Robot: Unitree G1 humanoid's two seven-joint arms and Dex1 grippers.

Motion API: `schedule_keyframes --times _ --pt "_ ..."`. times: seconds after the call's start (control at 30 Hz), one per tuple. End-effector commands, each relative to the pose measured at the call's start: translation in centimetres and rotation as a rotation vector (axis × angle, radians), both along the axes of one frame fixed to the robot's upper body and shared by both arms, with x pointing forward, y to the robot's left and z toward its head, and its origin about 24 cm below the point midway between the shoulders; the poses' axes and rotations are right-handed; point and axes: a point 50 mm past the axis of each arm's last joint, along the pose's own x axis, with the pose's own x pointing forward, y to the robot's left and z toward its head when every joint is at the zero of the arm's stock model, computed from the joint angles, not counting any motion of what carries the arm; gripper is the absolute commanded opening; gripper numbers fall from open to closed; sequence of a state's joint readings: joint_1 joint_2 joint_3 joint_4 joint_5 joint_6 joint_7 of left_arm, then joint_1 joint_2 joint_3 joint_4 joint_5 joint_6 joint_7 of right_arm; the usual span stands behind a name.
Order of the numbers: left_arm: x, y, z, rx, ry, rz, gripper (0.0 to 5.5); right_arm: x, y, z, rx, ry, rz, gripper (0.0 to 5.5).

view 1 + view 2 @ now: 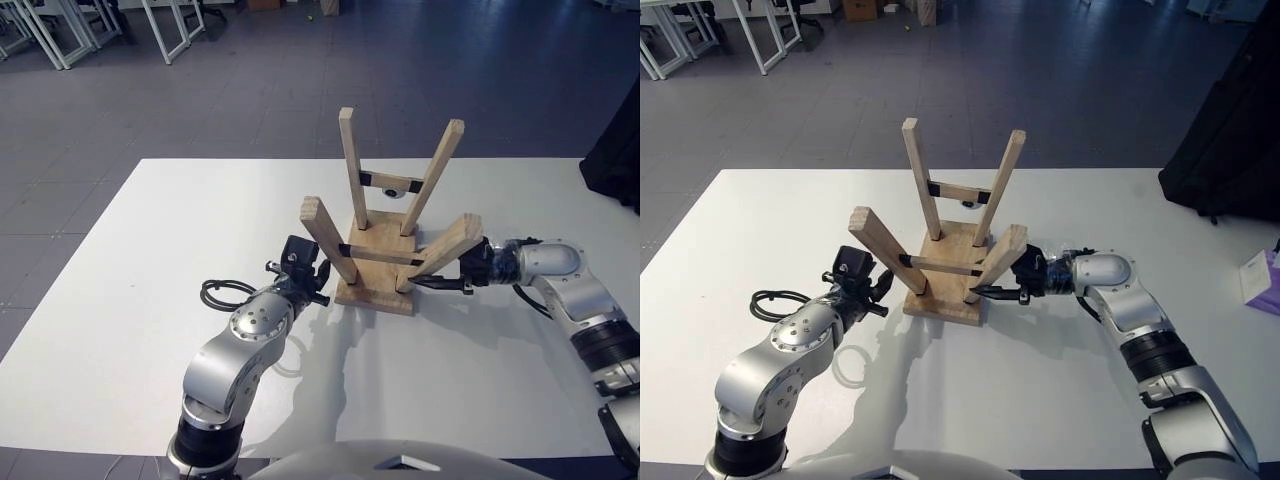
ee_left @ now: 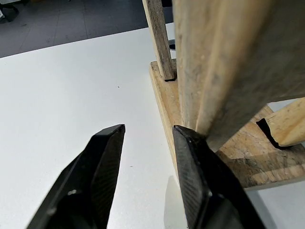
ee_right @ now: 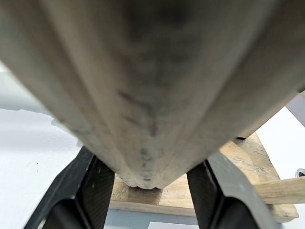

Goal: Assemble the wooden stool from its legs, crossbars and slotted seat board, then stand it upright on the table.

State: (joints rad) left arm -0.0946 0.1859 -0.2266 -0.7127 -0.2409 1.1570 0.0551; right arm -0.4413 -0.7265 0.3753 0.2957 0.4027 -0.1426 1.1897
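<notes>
The wooden stool stands upside down at the table's middle. Its seat board (image 1: 376, 296) lies flat and its legs point up, joined by a rear crossbar (image 1: 390, 183) and a front crossbar (image 1: 385, 256). My left gripper (image 2: 148, 131) is open next to the seat board's left edge, and one finger (image 2: 198, 176) rests by the foot of the front-left leg (image 1: 328, 238). From the right, my right gripper (image 1: 992, 292) is shut on the front-right leg (image 1: 1002, 254) low down; its fingers (image 3: 90, 186) flank the wood.
A black cable loop (image 1: 224, 292) hangs in the air from my left arm's wrist, and the pale ring on the white table (image 1: 120, 300) is its shadow. A purple box (image 1: 1264, 281) sits at the far right edge.
</notes>
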Motion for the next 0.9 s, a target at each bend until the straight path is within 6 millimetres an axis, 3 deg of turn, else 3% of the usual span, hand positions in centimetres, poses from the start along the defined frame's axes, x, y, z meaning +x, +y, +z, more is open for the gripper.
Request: schedule_keyframes --times 0.03,0.13,0.23,0.3,0.33,0.4,0.5,0.6,0.67,0.77,0.83,0.9 --pt "-2.4 -6.3 3.7 -0.198 -0.094 -0.516 1.9 -2.8 0.5 -7.1 -0.314 0.274 0.045 2.03" --pt "-1.9 -3.4 2.2 -0.148 -0.042 -0.413 1.9 -3.8 0.0 -7.7 -0.336 0.361 0.056 2.03" --pt "0.3 2.7 1.1 -0.033 -0.019 -0.152 1.9 -4.7 -0.7 -8.2 -0.384 0.447 0.053 2.03" --pt "2.8 7.6 3.0 0.017 -0.161 0.166 1.9 -4.6 -0.9 -8.4 -0.386 0.453 0.013 2.03" --pt "3.7 9.1 5.4 -0.042 -0.297 0.287 1.9 -4.5 -1.0 -8.5 -0.386 0.451 -0.006 2.03" --pt "4.3 9.9 10.0 -0.169 -0.537 0.369 1.9 -4.4 -1.2 -8.7 -0.382 0.452 -0.032 2.03" --pt "4.1 8.1 15.5 -0.316 -0.774 0.276 1.66 -4.2 -1.2 -8.9 -0.369 0.451 -0.064 2.03" --pt "4.0 4.0 17.9 -0.462 -0.81 0.053 1.14 -3.9 -1.0 -9.0 -0.353 0.445 -0.093 2.03" --pt "4.5 0.2 17.1 -0.496 -0.699 -0.105 0.79 -3.8 -0.7 -9.2 -0.345 0.443 -0.104 2.03" --pt "4.3 -4.5 12.6 -0.446 -0.449 -0.253 0.35 -3.5 -0.4 -9.2 -0.338 0.433 -0.107 2.03" --pt "3.5 -6.8 9.8 -0.393 -0.331 -0.31 0.12 -3.6 -0.4 -9.3 -0.338 0.43 -0.105 2.03" --pt "3.3 -7.8 8.0 -0.281 -0.296 -0.315 0.12 -3.5 -0.3 -9.3 -0.342 0.429 -0.096 2.03"
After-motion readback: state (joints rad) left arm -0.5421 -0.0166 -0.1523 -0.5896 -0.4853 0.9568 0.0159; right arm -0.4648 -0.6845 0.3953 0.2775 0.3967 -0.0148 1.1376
